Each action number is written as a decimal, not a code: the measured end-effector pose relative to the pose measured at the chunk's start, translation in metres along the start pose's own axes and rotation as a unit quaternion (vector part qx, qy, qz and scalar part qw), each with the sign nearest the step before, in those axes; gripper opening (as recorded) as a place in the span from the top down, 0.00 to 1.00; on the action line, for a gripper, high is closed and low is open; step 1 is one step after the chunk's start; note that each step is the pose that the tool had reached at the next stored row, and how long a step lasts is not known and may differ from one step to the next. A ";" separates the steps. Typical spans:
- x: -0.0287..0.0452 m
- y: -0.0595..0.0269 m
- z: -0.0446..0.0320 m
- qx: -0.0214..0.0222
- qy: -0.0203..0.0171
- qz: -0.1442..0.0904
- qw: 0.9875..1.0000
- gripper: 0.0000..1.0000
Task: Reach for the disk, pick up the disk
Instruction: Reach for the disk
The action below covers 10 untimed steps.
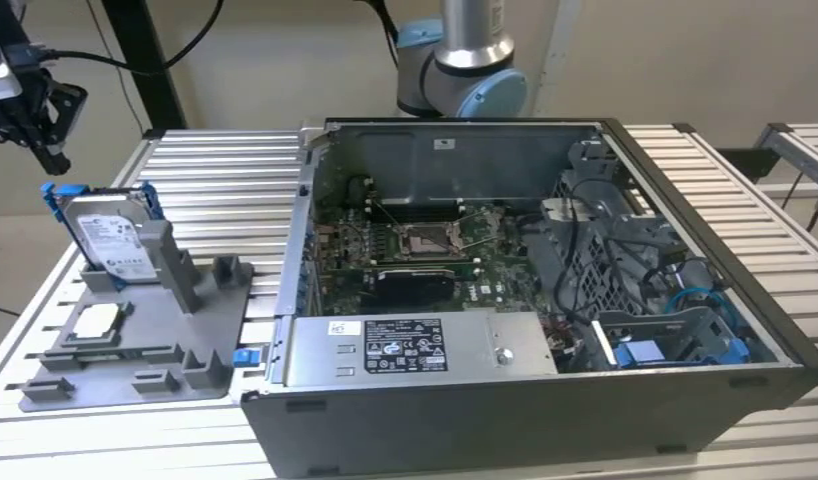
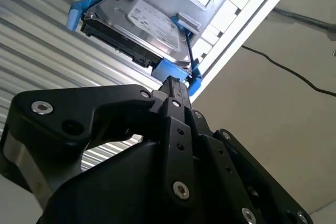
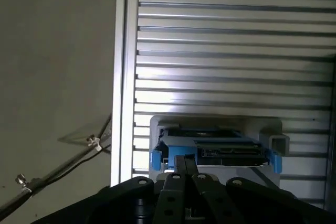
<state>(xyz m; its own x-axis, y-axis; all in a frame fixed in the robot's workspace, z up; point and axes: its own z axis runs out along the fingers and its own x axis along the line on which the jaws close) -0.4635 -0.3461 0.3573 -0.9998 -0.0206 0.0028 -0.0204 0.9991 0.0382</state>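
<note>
Step in hand: reach, not yet the pick. The gripper (image 1: pixel 52 158) hangs in the air above the table (image 1: pixel 229 170), touching nothing. In both wrist views its fingers (image 2: pixel 173 90) run together to one narrow tip, so the gripper (image 2: pixel 173 83) reads as closed or very nearly closed, with nothing held.

The disk (image 1: pixel 116 238) is below the gripper and a bit ahead of it, still apart. It stands on edge in a slot of the grey fixture (image 1: pixel 182 330), label face out and blue carrier around it, leaning slightly. In the second wrist view the disk (image 2: pixel 142 22) sits just past the fingertip line. In the first wrist view the gripper (image 3: pixel 184 162) lines up roughly over the upper edge of the disk (image 3: pixel 215 149), a little off its middle.

Judgement: the pick calls for jaws spread wider than the disk's thickness, centred over that upper edge, then a straight descent. A tip clipping the blue carrier tabs could rock the disk in its slot.
</note>
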 end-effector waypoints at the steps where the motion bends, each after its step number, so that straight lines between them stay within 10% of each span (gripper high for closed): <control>1: 0.0000 -0.0006 -0.0001 0.000 0.000 0.000 1.000 1.00; 10: 0.0000 -0.0018 -0.0001 0.000 0.000 0.000 1.000 1.00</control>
<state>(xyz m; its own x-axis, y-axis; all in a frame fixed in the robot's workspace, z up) -0.4635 -0.3480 0.3573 -0.9998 -0.0205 0.0027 -0.0204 0.9990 0.0388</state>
